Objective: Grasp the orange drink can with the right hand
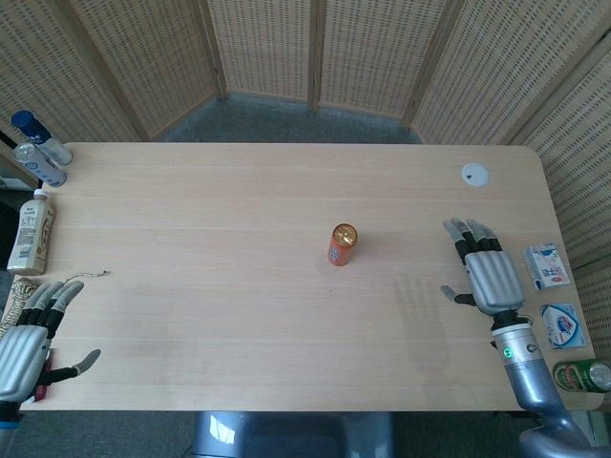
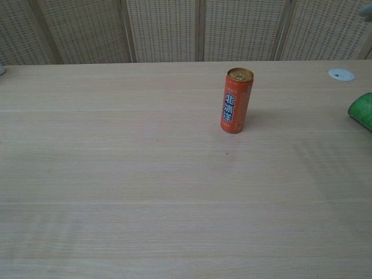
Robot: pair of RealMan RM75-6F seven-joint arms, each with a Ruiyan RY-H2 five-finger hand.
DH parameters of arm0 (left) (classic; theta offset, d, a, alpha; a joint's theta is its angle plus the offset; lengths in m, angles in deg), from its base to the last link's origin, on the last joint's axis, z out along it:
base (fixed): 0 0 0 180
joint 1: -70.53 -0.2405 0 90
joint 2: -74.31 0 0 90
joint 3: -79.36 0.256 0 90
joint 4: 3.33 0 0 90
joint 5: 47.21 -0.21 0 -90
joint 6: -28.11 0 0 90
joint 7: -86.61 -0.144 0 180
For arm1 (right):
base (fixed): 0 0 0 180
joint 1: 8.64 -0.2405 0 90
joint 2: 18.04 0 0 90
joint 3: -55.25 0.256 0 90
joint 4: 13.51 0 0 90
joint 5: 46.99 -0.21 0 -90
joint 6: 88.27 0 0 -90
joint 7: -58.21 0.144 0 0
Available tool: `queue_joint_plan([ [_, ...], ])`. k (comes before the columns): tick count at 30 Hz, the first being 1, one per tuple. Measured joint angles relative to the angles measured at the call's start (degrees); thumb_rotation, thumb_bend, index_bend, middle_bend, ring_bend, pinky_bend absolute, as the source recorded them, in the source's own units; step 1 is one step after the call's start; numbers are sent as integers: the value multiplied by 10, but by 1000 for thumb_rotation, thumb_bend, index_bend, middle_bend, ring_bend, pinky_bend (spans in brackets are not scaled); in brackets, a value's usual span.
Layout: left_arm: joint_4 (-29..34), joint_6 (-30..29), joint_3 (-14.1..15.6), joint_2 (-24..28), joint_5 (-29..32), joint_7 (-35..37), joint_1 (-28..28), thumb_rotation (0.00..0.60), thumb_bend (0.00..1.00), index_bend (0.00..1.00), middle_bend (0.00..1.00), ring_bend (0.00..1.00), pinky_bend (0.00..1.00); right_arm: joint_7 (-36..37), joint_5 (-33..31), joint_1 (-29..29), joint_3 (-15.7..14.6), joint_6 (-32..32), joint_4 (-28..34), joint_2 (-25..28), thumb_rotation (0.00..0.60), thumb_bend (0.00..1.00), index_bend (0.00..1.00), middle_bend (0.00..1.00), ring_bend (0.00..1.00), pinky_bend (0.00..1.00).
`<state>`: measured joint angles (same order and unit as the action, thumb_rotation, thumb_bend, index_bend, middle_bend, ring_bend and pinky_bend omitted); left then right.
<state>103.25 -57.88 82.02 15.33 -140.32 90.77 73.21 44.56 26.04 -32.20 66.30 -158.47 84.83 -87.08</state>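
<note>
Bright, even light; the orange can (image 2: 237,100) casts a soft shadow rightward, both views sharp.

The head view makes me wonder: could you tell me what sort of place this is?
Probably a staged lab or demo workspace: a pale wooden table ringed by woven folding screens, with one orange drink can set out and spare bottles parked at the edge.

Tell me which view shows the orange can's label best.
The chest view: the orange can stands upright, side-on and close, its blue lettering facing the camera. The head view shows mostly its gold top and a foreshortened side.
</note>
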Motion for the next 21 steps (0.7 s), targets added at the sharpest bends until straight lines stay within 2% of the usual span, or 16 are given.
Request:
queue_joint_plan([
  [9,-1,12,-12,-7,6,1,15,564,269,74,121,0,0,24,-8,0,3,4,5,0,600,175,0,0,0,0],
  [21,-6,34,-18,-6,13,10,32,563,269,73,120,0,0,115,-28,-14,11,51,4,-16,600,167,0,0,0,0],
])
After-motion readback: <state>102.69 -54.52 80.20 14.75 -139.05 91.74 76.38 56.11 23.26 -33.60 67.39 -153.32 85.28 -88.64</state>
